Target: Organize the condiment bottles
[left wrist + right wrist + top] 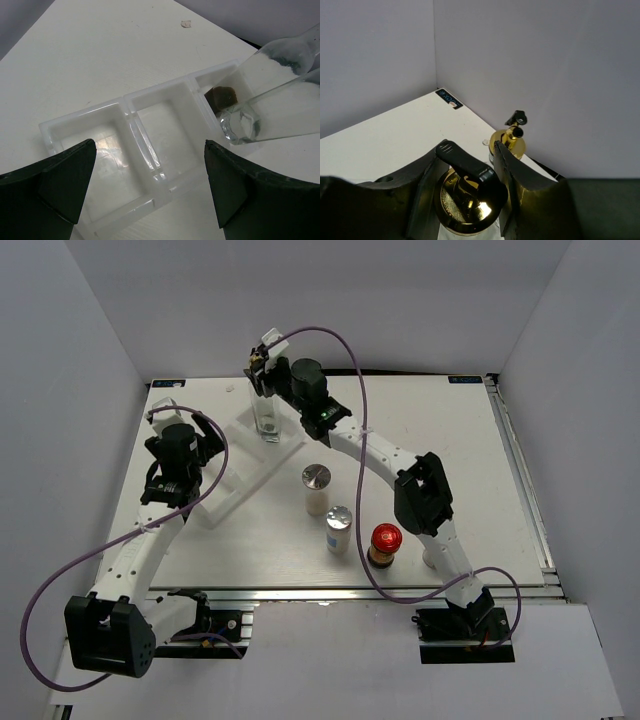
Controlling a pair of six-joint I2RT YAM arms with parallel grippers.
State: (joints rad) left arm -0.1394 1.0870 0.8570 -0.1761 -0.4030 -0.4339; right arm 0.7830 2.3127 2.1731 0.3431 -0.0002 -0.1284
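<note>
Status: right pincer point(467, 161) is clamped on the gold-black pourer of one glass cruet point(268, 418), fingers on either side of the cap, black lever sticking up between them. Its clear body stands about upright at the far end of the white rack point(243, 478). From the left wrist view its base is at the end compartment, over a brown patch point(223, 95) on that compartment's floor; can't tell if it's seated or just off the bottom. Second cruet point(512, 139) shows just beyond the held one, toward the back wall; I can't tell whether it's in the rack. Left pincer point(150, 167) is wide open, holding nothing, hovering over the rack's near compartments, both of which look empty. Out on the worktop point(480, 460), right of the rack: far shaker point(317, 488) and near shaker point(339, 530), both upright, near each other but apart. Red-lidded jar point(385, 546) stands just right of the near shaker, close beside my right arm.
</note>
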